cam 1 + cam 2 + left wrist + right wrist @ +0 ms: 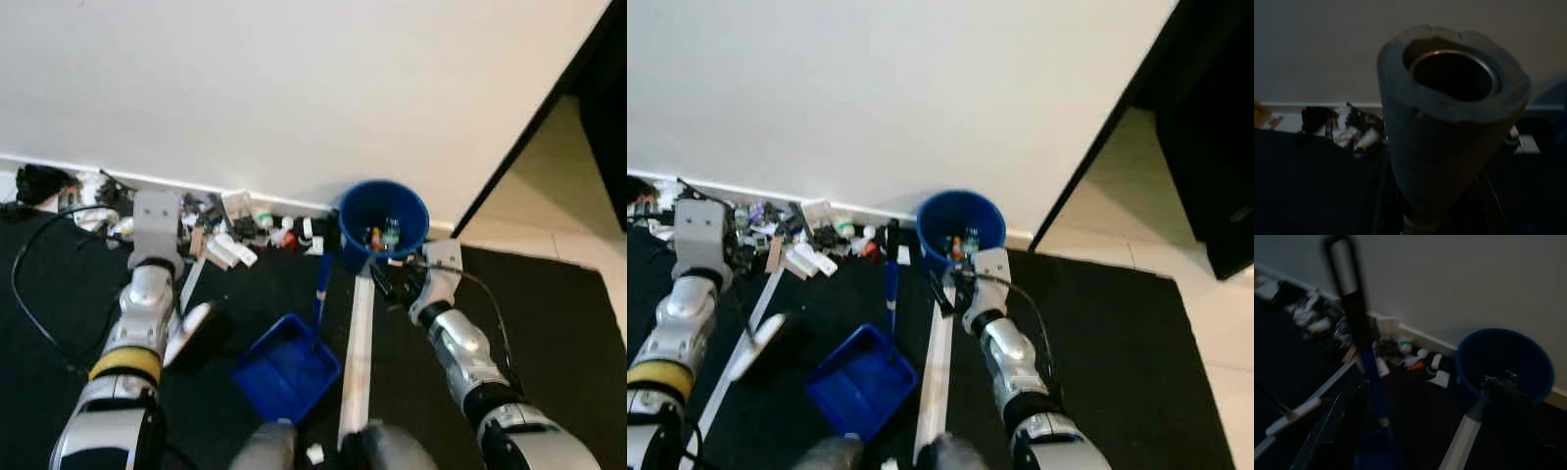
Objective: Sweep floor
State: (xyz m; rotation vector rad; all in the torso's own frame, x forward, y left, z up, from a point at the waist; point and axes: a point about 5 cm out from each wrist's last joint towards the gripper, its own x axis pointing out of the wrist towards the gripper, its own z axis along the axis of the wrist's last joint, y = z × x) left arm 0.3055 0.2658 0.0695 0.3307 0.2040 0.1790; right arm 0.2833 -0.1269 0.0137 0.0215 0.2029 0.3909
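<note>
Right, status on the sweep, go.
Left gripper up by the litter pile along the wall. Right gripper at the blue bucket. Blue dustpan on the dark floor, upright handle. White floor strip beside it.

Head views bright and evenly lit, the white wall (294, 88) nearly washed out, the black mat (549, 313) swallowing detail. Soft shadow under the blue bucket (383, 223); slight overall softness, clutter along the baseboard (225, 230) not crisp. Both wrist views dim and grainy. Left wrist: grey tube end (1452, 122) close up, blurred. Right wrist: dark, motion-smeared, blue dustpan handle (1369, 367) and edges out of focus.
</note>
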